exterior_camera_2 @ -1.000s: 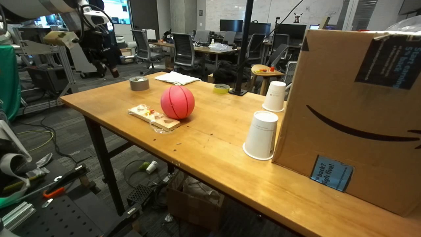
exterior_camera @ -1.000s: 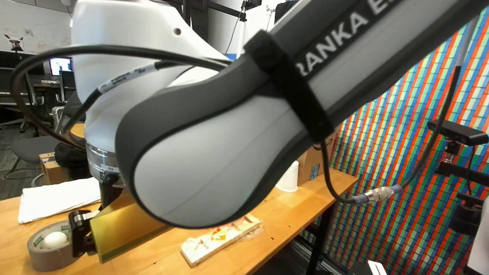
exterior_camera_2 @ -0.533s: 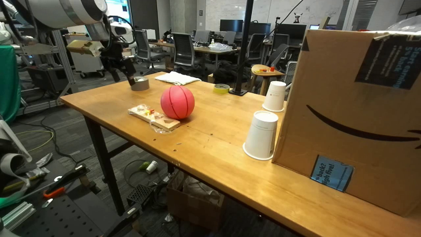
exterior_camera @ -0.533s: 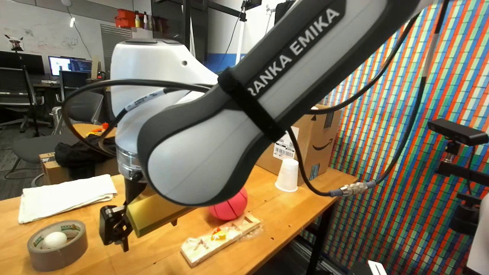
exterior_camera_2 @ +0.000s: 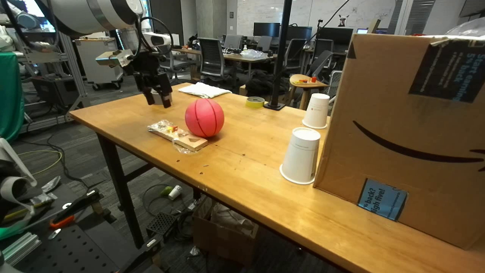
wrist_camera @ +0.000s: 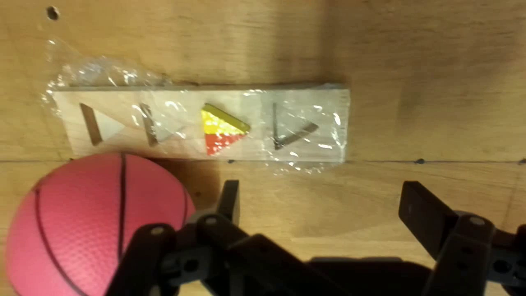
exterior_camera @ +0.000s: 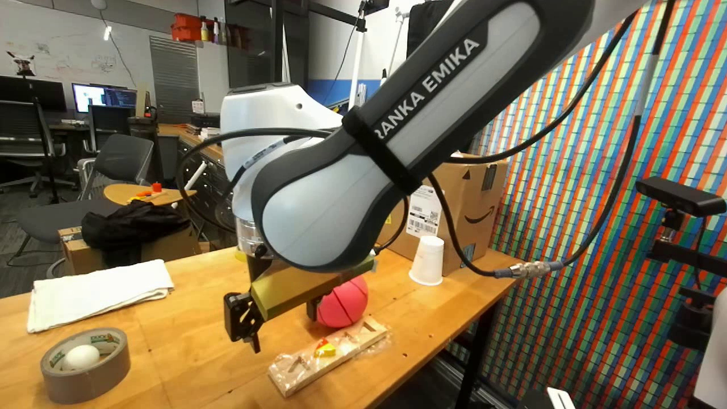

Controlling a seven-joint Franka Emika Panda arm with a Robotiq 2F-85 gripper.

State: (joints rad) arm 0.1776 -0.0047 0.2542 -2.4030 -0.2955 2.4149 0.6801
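My gripper [wrist_camera: 321,193] hangs open above the wooden table [exterior_camera_2: 242,185], with only bare wood showing between its fingers. The pink ball [wrist_camera: 82,213] with black lines lies on the left in the wrist view, partly covered by the left finger. Whether that finger touches it cannot be told. Ahead of the fingertips lies a wooden board [wrist_camera: 191,144] in clear wrap, with triangular recesses and a yellow-and-red triangle [wrist_camera: 222,131]. In an exterior view the ball [exterior_camera_2: 204,117] rests against or close beside the board [exterior_camera_2: 195,144], and the gripper [exterior_camera_2: 158,103] is above the table behind them.
A grey tape roll [exterior_camera: 108,372] with a white ball [exterior_camera: 81,357] inside stands near a folded white cloth [exterior_camera: 96,292]. Elsewhere are yellow tape [exterior_camera_2: 255,102], a black pole [exterior_camera_2: 280,57], upturned white cups [exterior_camera_2: 301,159] [exterior_camera_2: 317,113] and a large cardboard box [exterior_camera_2: 379,125].
The arm has swung from beside the grey tape roll toward the ball and board, and the gripper has come lower. The table objects have not moved.
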